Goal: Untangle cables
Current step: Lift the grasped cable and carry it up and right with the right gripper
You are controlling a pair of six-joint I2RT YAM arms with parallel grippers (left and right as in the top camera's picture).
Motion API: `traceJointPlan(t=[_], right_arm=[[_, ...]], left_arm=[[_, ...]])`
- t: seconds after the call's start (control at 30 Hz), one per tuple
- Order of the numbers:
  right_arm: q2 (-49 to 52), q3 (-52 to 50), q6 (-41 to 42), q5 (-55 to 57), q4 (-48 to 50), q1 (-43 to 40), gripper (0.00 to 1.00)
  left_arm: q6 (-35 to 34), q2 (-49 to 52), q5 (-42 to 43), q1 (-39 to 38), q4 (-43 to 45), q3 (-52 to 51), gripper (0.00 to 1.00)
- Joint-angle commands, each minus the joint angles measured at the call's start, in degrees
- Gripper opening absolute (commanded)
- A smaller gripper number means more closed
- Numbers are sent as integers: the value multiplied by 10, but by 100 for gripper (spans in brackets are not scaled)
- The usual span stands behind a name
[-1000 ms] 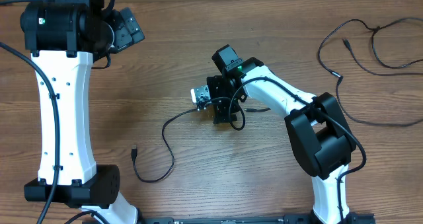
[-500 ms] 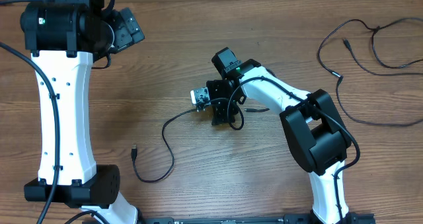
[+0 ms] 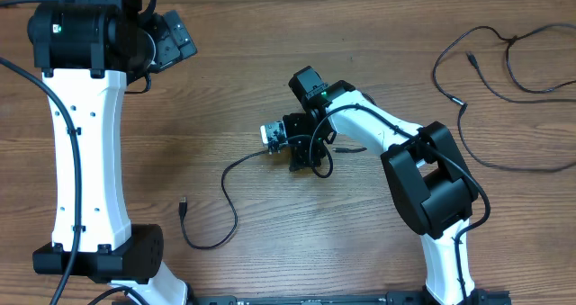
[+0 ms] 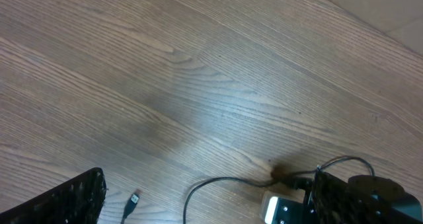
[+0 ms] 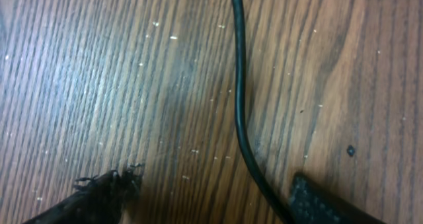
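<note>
One thin black cable [image 3: 227,181] runs from under my right gripper [image 3: 304,156] at the table's middle, curves left and down, and ends in a small plug [image 3: 183,204]. In the right wrist view the cable [image 5: 239,105] passes between my open fingers [image 5: 211,197], close to the right finger, with the fingertips at the tabletop. The left wrist view shows the same cable [image 4: 198,189], its plug [image 4: 134,199] and the right gripper [image 4: 357,197]. My left gripper [image 3: 173,37] is raised at the far left, open and empty. More black cables [image 3: 517,40] lie looped at the far right.
A loose plug end [image 3: 460,101] of the right-hand cables points toward the middle. A short cable stub [image 3: 346,148] lies just right of my right gripper. The left arm's white column [image 3: 85,152] stands along the left side. The table is bare wood.
The right arm's elbow has shifted slightly left. Its gripper stays low over the cable at the middle. The left arm has not moved.
</note>
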Motion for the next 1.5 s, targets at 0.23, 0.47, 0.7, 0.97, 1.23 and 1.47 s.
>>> traceJointPlan(t=[0.23,0.47,0.7,0.97,1.23,1.47], right_arm=[[23,-6,1,-9,-15,2,39],[23,-6,1,-10,-11,2,8],[23,10,62,2,-16,2,4],[-5,117,173,33,-87,2,4],[-32,314,304,33,-209,2,4],[-42,497,417,33,-320,2,4]], left_arm=[[-9,4,3,0,0,8,100],[-9,4,3,0,0,8,100],[-9,4,3,0,0,8,99],[-9,4,3,0,0,8,100],[-9,4,3,0,0,8,100],[-9,4,3,0,0,8,100]])
